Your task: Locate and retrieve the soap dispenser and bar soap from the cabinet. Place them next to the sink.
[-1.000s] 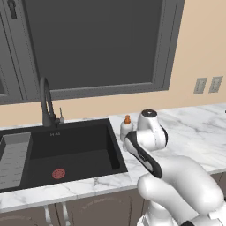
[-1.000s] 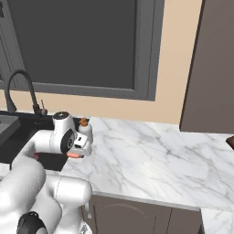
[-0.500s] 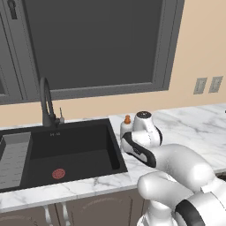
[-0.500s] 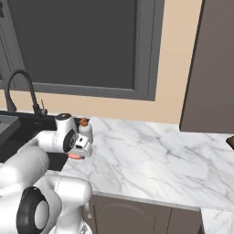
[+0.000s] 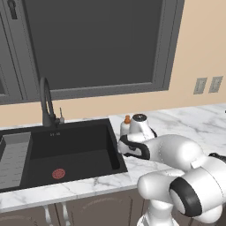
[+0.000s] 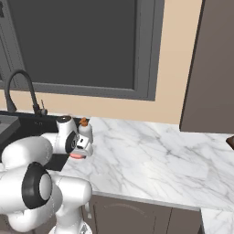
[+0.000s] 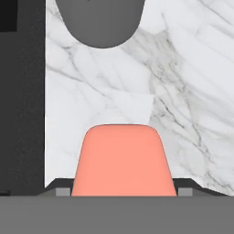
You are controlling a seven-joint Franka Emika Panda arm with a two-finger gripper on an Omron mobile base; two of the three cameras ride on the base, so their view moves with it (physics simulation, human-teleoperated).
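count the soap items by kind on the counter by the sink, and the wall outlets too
soap dispenser: 1
bar soap: 1, at the gripper
wall outlets: 2
total: 4

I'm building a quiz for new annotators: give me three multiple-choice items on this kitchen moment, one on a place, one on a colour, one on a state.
1. Where does the soap dispenser stand?
A. inside the sink basin
B. on the marble counter beside the sink
C. on the window sill

2. What colour is the bar soap?
A. salmon pink
B. green
C. white

3. What is the gripper doing?
A. hanging open with nothing in it
B. gripping the faucet
C. holding the bar soap low over the counter

Answers: 1 B, it stands on the counter by the sink edge; 2 A, the hand view shows pink; 3 C, the bar sits between the fingertips.
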